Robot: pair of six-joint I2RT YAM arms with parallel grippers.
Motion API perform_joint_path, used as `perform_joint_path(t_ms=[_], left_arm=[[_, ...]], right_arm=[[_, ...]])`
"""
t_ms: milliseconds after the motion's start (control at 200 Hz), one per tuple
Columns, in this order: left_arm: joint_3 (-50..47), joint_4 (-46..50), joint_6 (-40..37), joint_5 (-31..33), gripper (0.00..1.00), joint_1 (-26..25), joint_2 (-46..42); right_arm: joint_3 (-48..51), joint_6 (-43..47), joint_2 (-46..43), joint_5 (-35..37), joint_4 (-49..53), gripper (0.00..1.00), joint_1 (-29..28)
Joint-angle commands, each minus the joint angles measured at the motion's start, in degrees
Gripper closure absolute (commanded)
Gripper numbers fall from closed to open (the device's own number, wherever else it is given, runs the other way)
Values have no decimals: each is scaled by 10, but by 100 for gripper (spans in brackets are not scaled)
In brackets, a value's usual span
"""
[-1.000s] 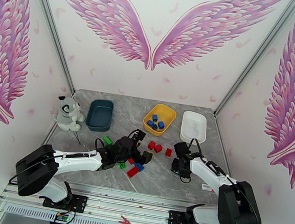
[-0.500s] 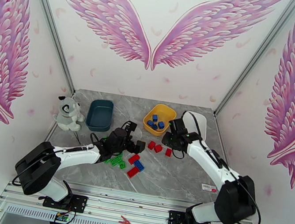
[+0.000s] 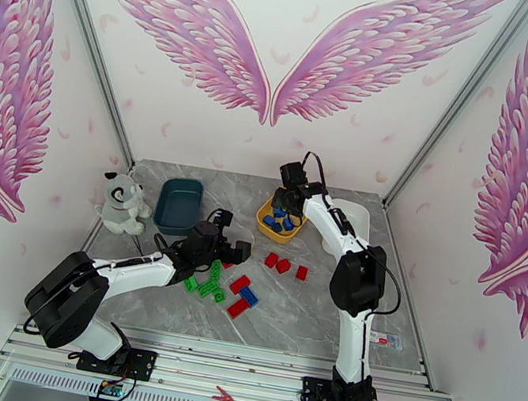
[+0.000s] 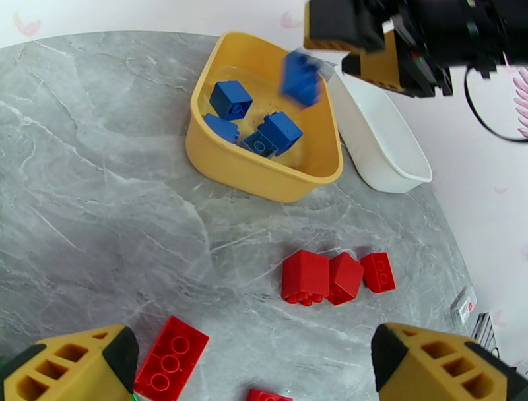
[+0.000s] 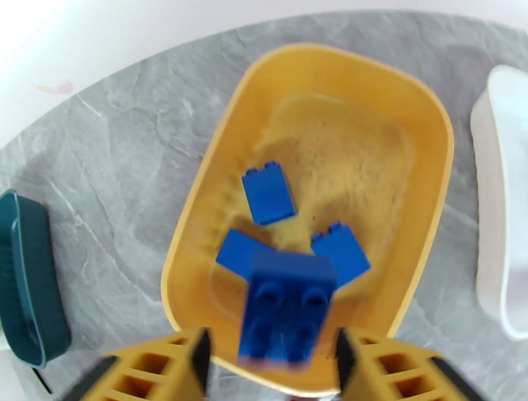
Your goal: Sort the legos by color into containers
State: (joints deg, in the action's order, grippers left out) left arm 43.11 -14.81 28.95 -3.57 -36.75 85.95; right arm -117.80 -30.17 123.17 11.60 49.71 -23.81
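At the centre of the top view, the grey table point(image 3: 308, 324) carries three trays along its far edge: the teal tray point(image 3: 179, 206) left, the yellow tray point(image 3: 264, 217) middle, the white tray point(image 3: 358, 212) right. The right arm has swung from lower right up over the yellow tray. The right gripper point(image 5: 272, 369), pinched a second ago, now has its jaws parted. A blurred blue brick point(image 5: 287, 307) sits clear of both fingers, apparently dropping among the blue bricks already inside, so one more blue looks sorted. The left gripper point(image 3: 230, 250), wide and empty, hovers mid-frame over loose red bricks point(image 4: 305, 276) and green bricks point(image 3: 211, 283).
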Motion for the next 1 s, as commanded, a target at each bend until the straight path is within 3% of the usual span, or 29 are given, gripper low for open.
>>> perform_joint_path(t_ms=[0,180,515,790,995], left_arm=[[-11,15,1,5,1,1,-32],[-22,17,2,19,1,3,-53],[-57,1,54,4,1,31,-87],[-96,-47,123,-35,1,62,-85],[-110,-91,166,-62,1,62,-58]], right_arm=[[-15,24,-14,37,44,28,-9],[98,50,-107,26,7,27,-33],[440,45,-349,-66,-72,21,-87],[621,11,-444,-36,-51,19,-239],[701,-51,-440,12,-60,22,-345]])
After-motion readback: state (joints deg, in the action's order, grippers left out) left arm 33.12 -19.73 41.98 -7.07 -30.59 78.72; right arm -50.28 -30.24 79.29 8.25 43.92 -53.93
